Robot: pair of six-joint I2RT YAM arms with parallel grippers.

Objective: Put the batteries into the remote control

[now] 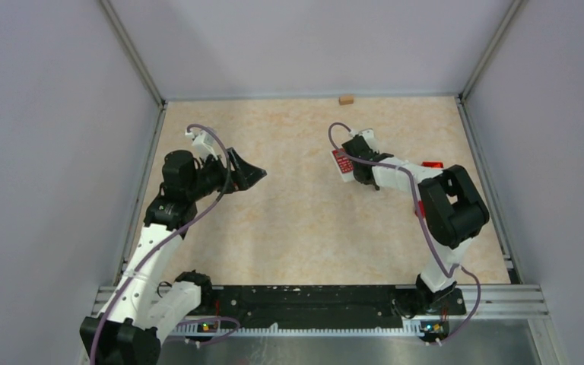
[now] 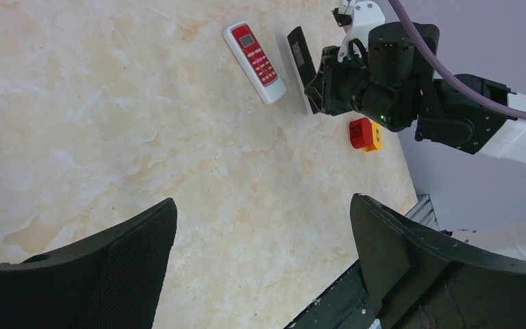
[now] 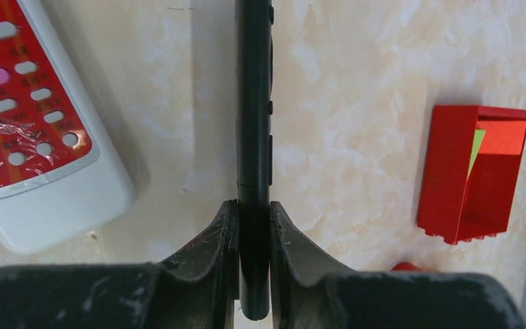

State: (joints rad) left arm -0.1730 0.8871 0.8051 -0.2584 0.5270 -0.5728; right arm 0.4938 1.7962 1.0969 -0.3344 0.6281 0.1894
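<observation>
My right gripper (image 3: 253, 226) is shut on a slim black remote (image 3: 253, 103) and holds it on its narrow edge, just above the table. It shows in the left wrist view too (image 2: 300, 51). A white remote with a red button face (image 3: 34, 116) lies flat just left of it, also in the top view (image 1: 341, 162) and the left wrist view (image 2: 254, 53). My left gripper (image 2: 264, 205) is open and empty, above the left part of the table (image 1: 247, 173). No batteries show in any view.
A small open red box (image 3: 472, 171) lies right of the black remote, a green-yellow piece inside; it also shows in the top view (image 1: 432, 165). A tiny tan block (image 1: 345, 99) sits at the back wall. Metal rails edge the table.
</observation>
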